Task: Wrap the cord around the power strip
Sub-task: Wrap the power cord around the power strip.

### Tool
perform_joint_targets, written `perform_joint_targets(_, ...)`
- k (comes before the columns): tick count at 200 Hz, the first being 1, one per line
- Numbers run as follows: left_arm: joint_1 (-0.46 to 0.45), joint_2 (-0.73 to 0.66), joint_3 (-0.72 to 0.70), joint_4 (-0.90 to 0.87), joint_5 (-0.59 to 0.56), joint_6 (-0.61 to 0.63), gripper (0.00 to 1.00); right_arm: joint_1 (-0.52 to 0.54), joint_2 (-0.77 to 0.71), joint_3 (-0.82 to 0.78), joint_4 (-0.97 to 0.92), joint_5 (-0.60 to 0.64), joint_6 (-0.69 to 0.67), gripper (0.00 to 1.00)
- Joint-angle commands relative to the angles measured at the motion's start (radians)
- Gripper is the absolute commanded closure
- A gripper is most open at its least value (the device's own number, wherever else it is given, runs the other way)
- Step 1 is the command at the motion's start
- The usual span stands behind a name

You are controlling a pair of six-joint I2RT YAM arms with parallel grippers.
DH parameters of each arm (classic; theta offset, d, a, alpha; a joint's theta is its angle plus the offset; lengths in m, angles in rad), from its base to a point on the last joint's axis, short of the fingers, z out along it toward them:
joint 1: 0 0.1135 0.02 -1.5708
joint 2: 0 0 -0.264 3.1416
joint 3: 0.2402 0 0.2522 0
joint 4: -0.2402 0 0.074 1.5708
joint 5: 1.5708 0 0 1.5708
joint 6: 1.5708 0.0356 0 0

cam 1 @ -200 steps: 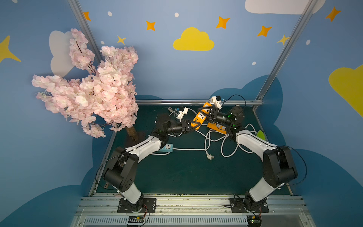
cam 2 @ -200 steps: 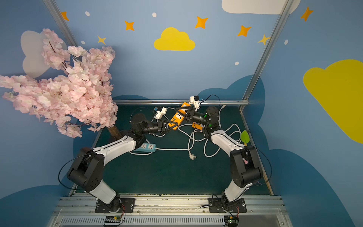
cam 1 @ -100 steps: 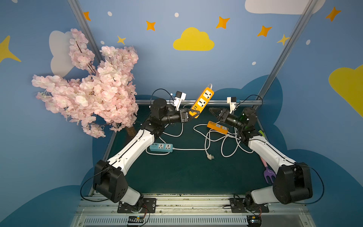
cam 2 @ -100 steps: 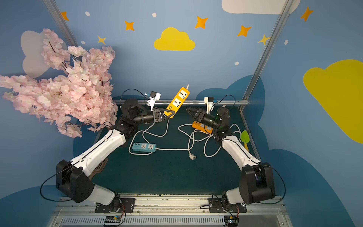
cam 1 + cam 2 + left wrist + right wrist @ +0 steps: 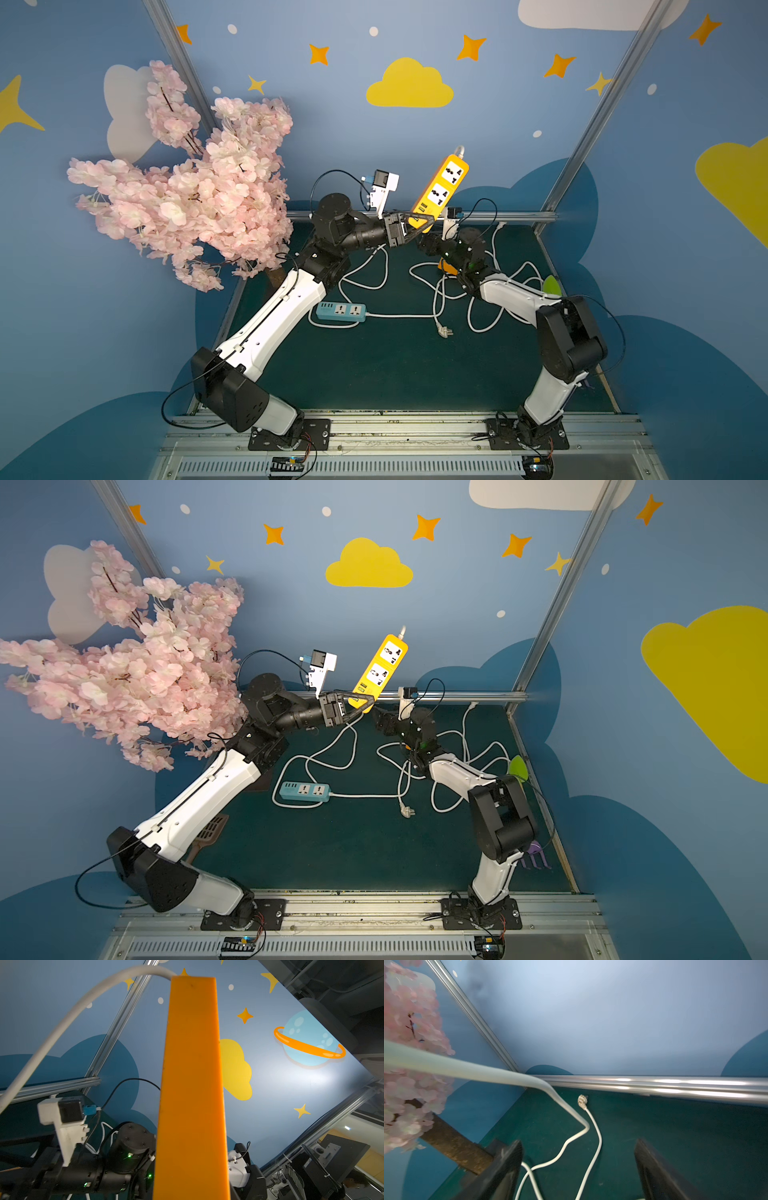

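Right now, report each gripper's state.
Left gripper: closed on the lower end of the yellow power strip, holding it raised.
Right gripper: open, holding nothing.

Left hand (image 5: 424, 224) high, clamped tight; right hand (image 5: 577, 1147) low, fingers wide apart

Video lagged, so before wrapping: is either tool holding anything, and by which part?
Left tool grips the yellow power strip by its lower end, opposite the cord exit. Right tool is open, holding nothing.
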Motion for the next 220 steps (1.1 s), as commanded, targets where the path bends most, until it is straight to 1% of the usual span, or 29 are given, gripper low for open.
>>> perform_joint_targets(1,-0.007,-0.043,0.048,0.047,-0.023,-0.015,0.98,0.012,0.082,0.08,0.152,0.048,-0.059,0.14)
perform_joint_targets(23,-0.017,-0.045,0.051,0.054,-0.027,-0.036,0.98,0.04,0.163,0.166,0.171,0.038,-0.061,0.14)
perform_joint_targets(55,-0.029,-0.052,0.044,0.06,-0.037,-0.051,0.98,0.061,0.297,0.3,0.169,0.095,-0.047,0.15)
perform_joint_targets(73,-0.029,-0.061,0.04,0.059,-0.045,-0.06,0.97,0.062,0.376,0.382,0.18,0.109,-0.039,0.18)
perform_joint_targets(92,-0.028,-0.077,0.034,0.04,-0.062,-0.054,0.98,0.065,0.446,0.467,0.2,0.072,-0.041,0.23)
perform_joint_targets(98,-0.025,-0.08,0.034,0.03,-0.066,-0.049,0.98,0.068,0.461,0.494,0.189,0.071,-0.046,0.29)
perform_joint_targets(109,-0.018,-0.09,0.029,0.012,-0.08,-0.04,0.98,0.071,0.478,0.52,0.174,0.073,-0.052,0.54)
perform_joint_targets(115,-0.01,-0.095,0.025,0.006,-0.091,-0.035,0.98,0.073,0.474,0.509,0.181,0.077,-0.048,0.64)
perform_joint_targets(119,-0.001,-0.098,0.023,0.002,-0.097,-0.032,0.98,0.073,0.467,0.49,0.191,0.077,-0.046,0.71)
perform_joint_targets(130,0.024,-0.106,0.016,-0.01,-0.117,-0.021,0.97,0.078,0.423,0.421,0.204,0.074,-0.057,0.85)
perform_joint_targets(139,0.05,-0.106,0.005,-0.015,-0.14,-0.017,0.97,0.084,0.372,0.358,0.183,0.07,-0.081,0.95)
perform_joint_targets(145,0.068,-0.104,-0.007,-0.002,-0.152,-0.026,0.97,0.089,0.334,0.31,0.166,0.068,-0.097,1.0)
perform_joint_targets(157,0.103,-0.089,-0.029,0.046,-0.169,-0.047,0.98,0.1,0.254,0.214,0.12,0.06,-0.128,1.0)
perform_joint_targets(173,0.143,-0.055,-0.024,0.045,-0.205,-0.039,0.98,0.116,0.138,0.098,0.046,0.049,-0.187,1.0)
perform_joint_targets(182,0.159,-0.032,-0.005,0.029,-0.217,-0.018,0.98,0.124,0.076,0.051,-0.061,0.036,-0.218,1.0)
perform_joint_targets(195,0.167,0.009,0.043,-0.047,-0.256,0.068,0.98,0.142,-0.015,0.007,-0.21,0.038,-0.281,1.0)
perform_joint_targets(220,0.167,0.095,0.157,-0.244,-0.34,0.292,0.98,0.195,-0.183,-0.061,-0.461,0.112,-0.45,1.0)
